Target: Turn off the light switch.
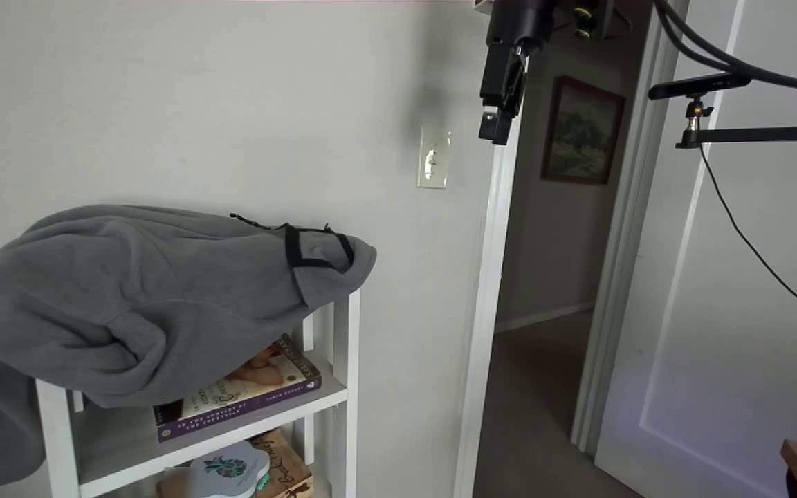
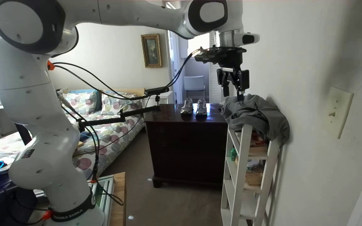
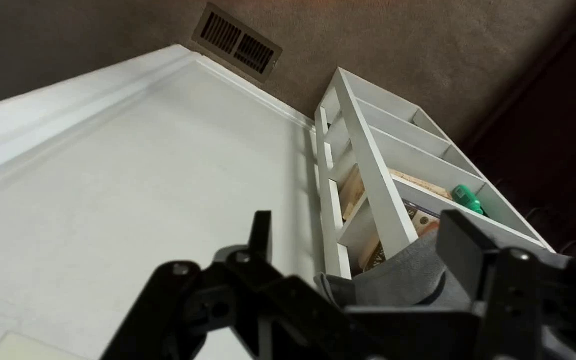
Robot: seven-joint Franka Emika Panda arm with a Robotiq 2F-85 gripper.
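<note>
The light switch [image 1: 433, 159] is a cream-white plate on the grey wall in an exterior view. It shows larger at the right in an exterior view [image 2: 340, 112], with a tiny toggle jutting from its centre. Whether the toggle is up or down is hard to tell. A cream corner of the plate shows at the bottom left in the wrist view [image 3: 25, 350]. My gripper [image 1: 495, 128] points down, apart from the plate and higher than it. In an exterior view [image 2: 233, 92] and the wrist view [image 3: 357, 225] its fingers are spread with nothing between them.
A white shelf [image 2: 247, 147] with books stands by the wall, with a grey fleece [image 1: 163, 297] draped over its top. A door frame [image 1: 488, 311] is beside the switch. A dark dresser [image 2: 185, 147] carries shoes. A camera arm [image 1: 758, 135] with cables is near the door.
</note>
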